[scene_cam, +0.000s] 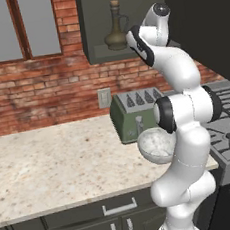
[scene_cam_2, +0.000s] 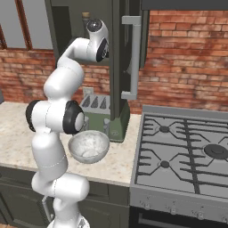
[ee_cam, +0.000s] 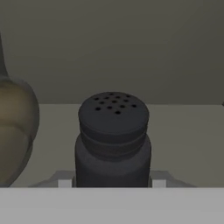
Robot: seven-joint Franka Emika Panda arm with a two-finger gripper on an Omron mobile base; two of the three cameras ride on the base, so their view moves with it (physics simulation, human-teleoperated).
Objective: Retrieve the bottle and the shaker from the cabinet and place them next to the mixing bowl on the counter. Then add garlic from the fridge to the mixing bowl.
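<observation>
The small black shaker [ee_cam: 113, 140] stands upright on the shelf of the dark cabinet [scene_cam: 100, 53], its holed top facing me. My gripper [ee_cam: 111, 183] is open around it, one pale fingertip close against each side of its lower body. The olive-brown bottle [scene_cam: 116, 29] stands just left of the shaker on the same shelf, and its bulbous body [ee_cam: 13, 131] fills the left edge of the hand view. The pale grey mixing bowl [scene_cam: 155, 145] sits on the beige counter [scene_cam: 52, 164] in front of the green toaster [scene_cam: 132, 112], partly behind my arm.
The open cabinet door [scene_cam_2: 133, 58] with its long grey handle hangs right of my arm. The grey gas hob [scene_cam_2: 187, 151] lies to the right of the counter. A brick wall and a window stand behind. Broad bare worktop spreads left of the toaster.
</observation>
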